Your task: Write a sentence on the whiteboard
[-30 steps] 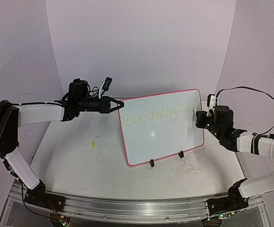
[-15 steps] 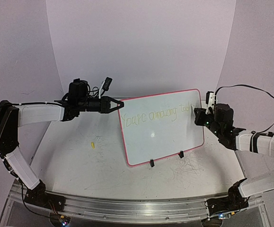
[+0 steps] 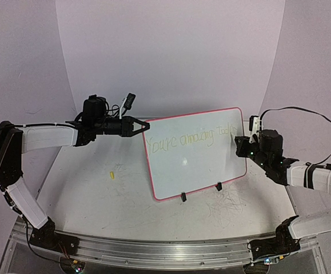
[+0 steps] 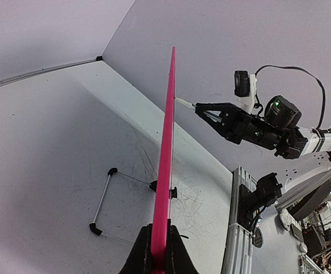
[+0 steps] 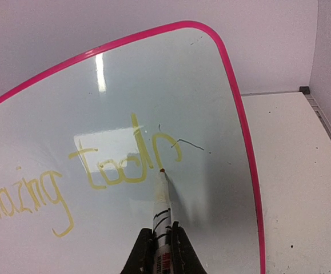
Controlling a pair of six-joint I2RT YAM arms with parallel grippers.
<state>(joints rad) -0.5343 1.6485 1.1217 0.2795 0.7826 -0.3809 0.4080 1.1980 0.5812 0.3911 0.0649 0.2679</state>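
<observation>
Table is carrying the whiteboard, which is standing tilted on its clip feet mid-table. Left claw is clamping its left edge, steadying it. The sentence is running along the top and looks like it is getting its end stroke after "tool". Right claw is gripping the marker, tip seemingly touching the board. The next move is calling for light pressure. A small yellow piece is lying well left, blocking nothing.
</observation>
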